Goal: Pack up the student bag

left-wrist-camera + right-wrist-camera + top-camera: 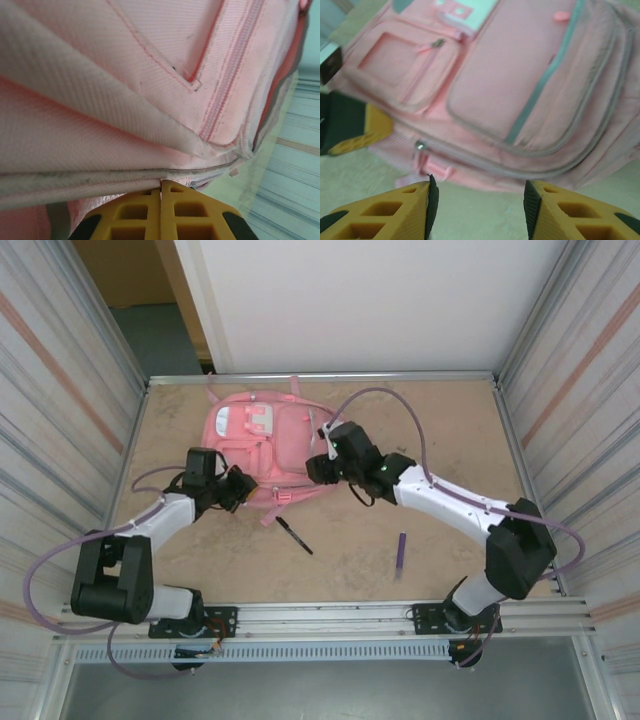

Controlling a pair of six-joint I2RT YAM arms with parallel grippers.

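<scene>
While the student bag (265, 445) lies flat, front up, in the upper centre-left of the top view on the bench (430, 430), both hands sit at its lower edge: left hand (238, 490) at the lower-left corner, right hand (322, 468) on the lower-right side. The bag's long axis runs roughly left to right of the frame, tilted a little, with the white patch (245, 420) at the left end

Key relation: in the right wrist view the bag (520, 75) is straight ahead of the right hand (477, 200), and the zip pull (420, 146) on its near edge sits just up-left of the finger gap. Right hand is released, fingers half open, touching nothing. Left hand (161, 210) is clenched, fingers pressed together, tips right at the bag's piped hem (100, 172). Can't tell whether any fabric is caught between them. The left hand is much nearer. I'd judge the right better placed for the zip pull and the left for holding the edge

View differences:
- Top view gives the loose items: black pen (295, 535) just below the bag, purple pen (401, 552) further right and well apart from it. Neither is in a hand
- Right wrist view gives the pocket and zip layout, plus a finger (355, 135) of the left hand at its left edge, beside the bag
- Left wrist view gives fabric folds and a side zip (225, 85) up close, no layout

Judgement: zips look closed as far as the blur allows, so packing hasn't started and the bag needs opening first
</scene>
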